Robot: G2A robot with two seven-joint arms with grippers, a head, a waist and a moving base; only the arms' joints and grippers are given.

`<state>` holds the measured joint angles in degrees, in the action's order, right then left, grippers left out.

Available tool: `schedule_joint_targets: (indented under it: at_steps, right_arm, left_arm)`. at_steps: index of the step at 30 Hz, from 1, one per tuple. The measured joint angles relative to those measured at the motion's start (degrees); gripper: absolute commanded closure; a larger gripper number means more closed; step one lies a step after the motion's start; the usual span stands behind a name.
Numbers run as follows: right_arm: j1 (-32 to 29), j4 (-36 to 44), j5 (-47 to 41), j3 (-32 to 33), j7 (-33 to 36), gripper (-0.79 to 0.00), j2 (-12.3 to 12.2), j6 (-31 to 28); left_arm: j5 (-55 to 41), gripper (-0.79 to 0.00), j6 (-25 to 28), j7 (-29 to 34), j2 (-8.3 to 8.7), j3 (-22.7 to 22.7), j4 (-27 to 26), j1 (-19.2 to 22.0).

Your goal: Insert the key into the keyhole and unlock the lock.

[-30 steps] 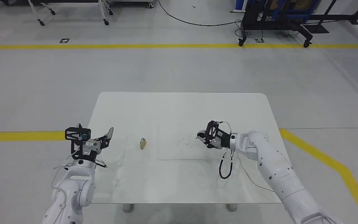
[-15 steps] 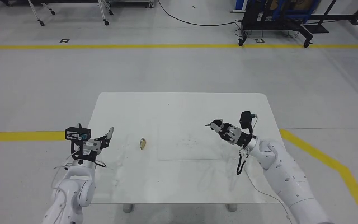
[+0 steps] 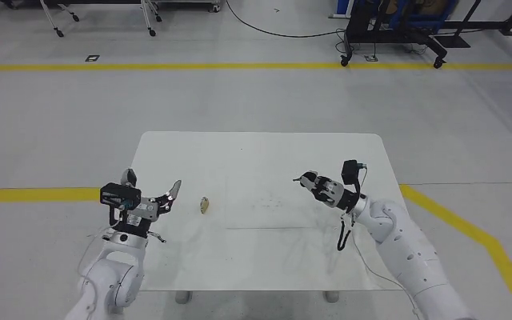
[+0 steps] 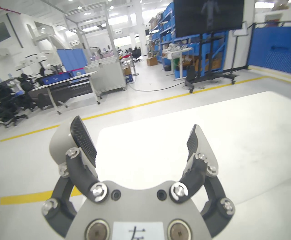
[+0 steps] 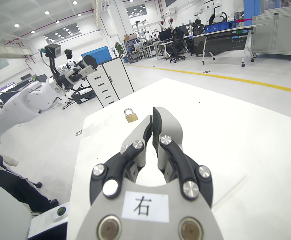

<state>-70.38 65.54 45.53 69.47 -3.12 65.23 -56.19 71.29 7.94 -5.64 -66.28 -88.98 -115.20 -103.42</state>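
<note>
L hand [image 3: 152, 182] wide open, has edged toward padlock [image 3: 205, 205] lying on bench [image 3: 264, 152], L side. R hand [image 3: 304, 179] pinched shut, has pulled back rightward; key not discernible. Prob. approach phase, lock not yet held.

A white desk [image 3: 264, 160] with rounded corners stands on a pale grey floor [image 3: 240, 104]. A yellow line [image 3: 240, 66] crosses the floor beyond the desk's far edge. A second yellow line [image 3: 40, 194] runs level with the desk's middle and shows on both sides of it. A black cable [image 3: 272, 32] curls over the floor past the far line, near a black wheeled stand [image 3: 388, 34]. In the left wrist view a large dark screen [image 4: 208, 16] stands before blue shelving [image 4: 163, 34], with a grey cabinet [image 4: 104, 72] and office chairs [image 4: 11, 104] farther along. In the right wrist view a white drawer unit [image 5: 111, 79] stands off the desk's corner.
</note>
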Motion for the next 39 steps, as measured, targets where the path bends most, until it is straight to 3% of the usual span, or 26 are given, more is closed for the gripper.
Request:
schedule_joint_targets:
  at_steps: [3,7,10,14,21,23,26,33,39]
  right_arm:
    - [1.2,-0.6,-7.7,-2.2,5.6,0.000,0.5,1.3]
    - [2.5,-1.3,-16.4,-3.6,11.7,0.000,0.5,-1.1]
    - [2.6,-1.1,-20.7,-3.5,12.9,0.000,0.4,-1.9]
    - [1.9,0.2,-24.0,-3.2,13.0,0.000,0.0,-1.8]
    - [-0.3,4.0,-29.6,-3.4,18.1,0.000,-1.5,-1.8]
    - [-0.6,4.9,-31.2,-3.8,20.0,0.000,-1.9,-1.8]
    - [-0.8,6.0,-32.9,-3.9,22.2,0.000,-2.5,-1.8]
    - [-1.5,8.3,-34.2,-4.2,23.2,0.000,-3.4,-1.8]
    - [-2.0,9.4,-34.2,-4.2,22.9,0.000,-4.0,-1.8]
  left_arm:
    - [-18.7,-0.785,12.7,1.8,-0.18,1.6,-0.5,1.3]
    - [-43.3,-0.785,25.4,12.1,0.20,3.7,2.0,5.8]
    - [-58.1,-0.785,28.0,18.4,0.14,7.1,4.7,10.9]
    - [-68.8,-0.785,29.4,22.7,-0.59,13.6,9.3,18.7]
    - [-88.3,-0.785,35.2,34.7,-2.69,27.7,24.6,31.6]
    - [-89.8,-0.785,36.2,36.7,-3.13,29.8,28.4,33.6]
    - [-84.5,-0.785,37.2,36.4,-3.71,31.8,32.2,35.5]
    - [-68.9,-0.785,38.1,31.5,-4.62,34.2,34.1,36.1]
    - [-62.6,-0.785,37.5,27.1,-5.16,35.1,36.7,35.6]
